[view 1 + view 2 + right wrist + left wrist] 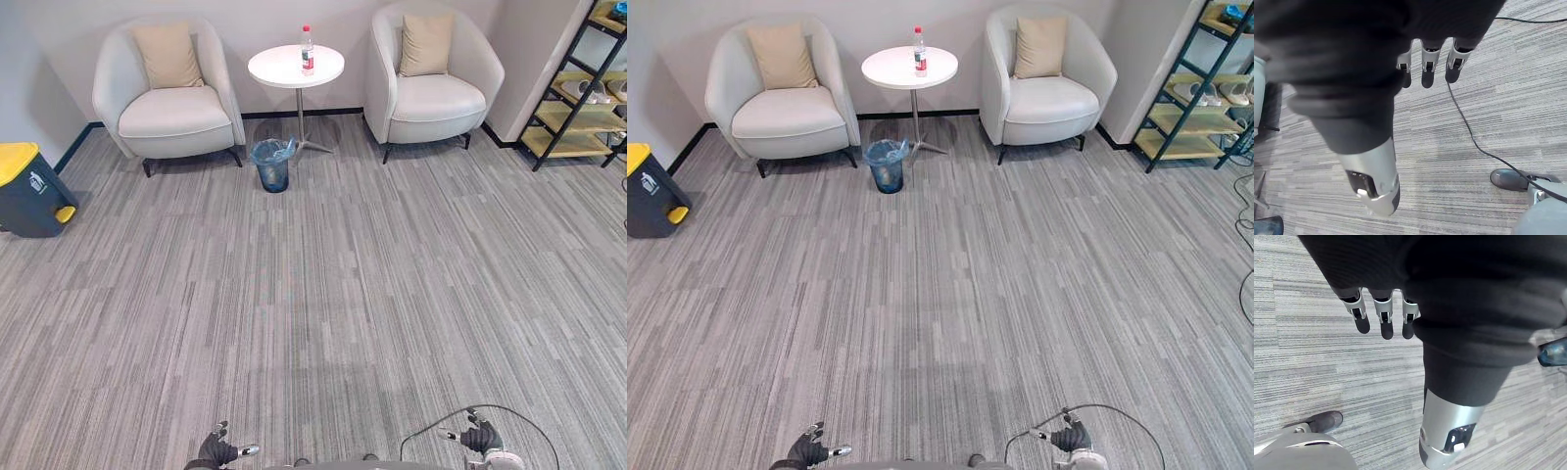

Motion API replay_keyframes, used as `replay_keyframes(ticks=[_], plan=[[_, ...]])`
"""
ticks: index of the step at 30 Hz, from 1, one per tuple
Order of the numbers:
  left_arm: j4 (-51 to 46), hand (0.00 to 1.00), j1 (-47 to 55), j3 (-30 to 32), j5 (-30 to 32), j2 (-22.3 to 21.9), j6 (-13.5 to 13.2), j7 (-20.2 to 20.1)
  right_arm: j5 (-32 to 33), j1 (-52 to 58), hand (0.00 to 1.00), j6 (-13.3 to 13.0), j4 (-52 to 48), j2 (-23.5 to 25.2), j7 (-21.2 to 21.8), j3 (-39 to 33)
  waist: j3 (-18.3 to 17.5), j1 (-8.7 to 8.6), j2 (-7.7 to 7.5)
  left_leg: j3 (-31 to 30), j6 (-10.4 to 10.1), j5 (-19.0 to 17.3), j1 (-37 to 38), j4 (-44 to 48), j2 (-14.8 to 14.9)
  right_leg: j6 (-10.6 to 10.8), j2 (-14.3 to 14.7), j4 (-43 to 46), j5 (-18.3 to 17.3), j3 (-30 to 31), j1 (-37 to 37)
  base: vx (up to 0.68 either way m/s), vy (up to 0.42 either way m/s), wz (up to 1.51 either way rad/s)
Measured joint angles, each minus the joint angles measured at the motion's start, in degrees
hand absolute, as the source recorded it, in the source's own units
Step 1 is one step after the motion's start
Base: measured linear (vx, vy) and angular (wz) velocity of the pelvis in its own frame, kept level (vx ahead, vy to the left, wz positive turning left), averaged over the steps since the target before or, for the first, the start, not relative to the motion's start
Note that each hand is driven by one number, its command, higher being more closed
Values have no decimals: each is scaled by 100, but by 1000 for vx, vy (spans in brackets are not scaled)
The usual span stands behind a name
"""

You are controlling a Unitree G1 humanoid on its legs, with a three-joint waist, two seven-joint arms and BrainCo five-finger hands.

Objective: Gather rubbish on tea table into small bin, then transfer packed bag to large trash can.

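**Both hands empty, bottle on the tea table across the room**

From the head cameras you see the whole room. The round white tea table [296,66] stands by the far wall between two pale armchairs [171,93]. A clear bottle [308,49] with a red cap stands upright on it, toward its right side. The small bin [272,164], lined with a blue bag, sits on the grey carpet [323,294] just in front of the table's foot, to its left. The large trash can [27,191], dark with a yellow lid, stands by the left wall, well apart from the bin. A dark-framed shelf [578,88] stands in the far right corner.

Your left hand [217,451] and right hand [480,437] peek in at the bottom edge there, low at your sides and too small to read. The wrist cameras give you that detail. The left fingers [1382,320] hang straight and slightly spread over the carpet, holding nothing. The right fingers [1427,66] hang the same way, also empty.
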Motion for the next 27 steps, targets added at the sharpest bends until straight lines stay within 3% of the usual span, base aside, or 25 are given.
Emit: replay_keyframes(ticks=[5,8,10,12,14,17,19,20,21,22,23,24,27], plan=[[-3,0,-40,-10,-5,3,1,2,4,-141,0,50,1,26,-3,-32,57,9,-30,218,120,-176,-335,247,45,-50,32,130,-24,209,-370,-21,-25,-26],[-6,0,-126,-49,-15,5,2,3,4,-230,0,57,1,27,-6,-76,207,29,-20,392,151,-622,-567,842,103,18,12,1008,-517,351,-794,37,22,-29],[-7,0,-141,-91,-16,11,3,3,4,-206,0,65,4,23,-7,-89,233,12,-6,462,206,-932,-627,1211,93,305,-97,1943,-926,289,-1110,104,32,-17],[-4,0,-197,-258,-17,57,5,14,3,-224,0,66,3,42,-5,-85,298,8,45,478,273,-1016,-542,1256,84,430,-191,2897,-1003,60,-1484,110,64,-6],[-23,0,-350,-273,-15,128,5,32,3,-218,0,90,17,84,-4,-81,410,-5,-13,415,334,-1067,-205,1170,6,468,-427,4169,-1065,-258,-1964,241,58,15],[-27,0,-468,-270,-17,218,8,97,2,-240,0,113,30,66,1,-64,501,-82,30,255,317,-1178,93,1081,57,323,-566,4344,-1368,-704,-2257,267,-13,26],[-27,0,-560,-266,-18,237,8,101,1,-301,0,123,28,7,1,-31,564,-177,122,115,247,-1214,334,937,287,247,-440,3813,-1367,-972,-2451,378,-124,41],[-27,0,-602,-268,-17,239,6,99,0,-305,0,123,24,-29,-1,-3,580,-181,152,72,149,-1249,435,908,401,105,-345,3262,-1174,-1031,-2543,339,-127,36],[-26,0,-602,-269,-17,264,3,97,1,-289,0,122,23,-29,0,1,558,-178,96,41,65,-1273,455,909,395,50,-310,2891,-907,-1042,-2530,388,-185,46],[-20,0,-610,-261,-16,296,4,98,3,-194,0,122,25,-41,-3,-2,516,-191,-25,-92,-178,-1412,538,940,390,-353,-376,2649,-197,-1027,-2544,425,-214,44],[-11,0,-631,-256,-16,208,-6,92,4,-202,0,142,61,-105,-9,-16,482,-190,87,-163,-282,-1445,603,1032,608,-499,-277,2823,-380,-1156,-2514,516,-270,38],[-10,0,-632,-252,-17,199,-6,92,4,-228,0,135,54,-98,-7,-16,470,-187,100,-168,-333,-1418,511,1191,651,-563,-254,2785,-463,-1193,-2489,431,-257,17],[-10,0,-610,-152,-54,-24,0,94,23,-258,0,125,41,-98,-7,-24,560,-157,273,-329,-880,-1066,-573,3716,1096,-733,46,2057,-555,-1383,-1724,418,-252,18]])
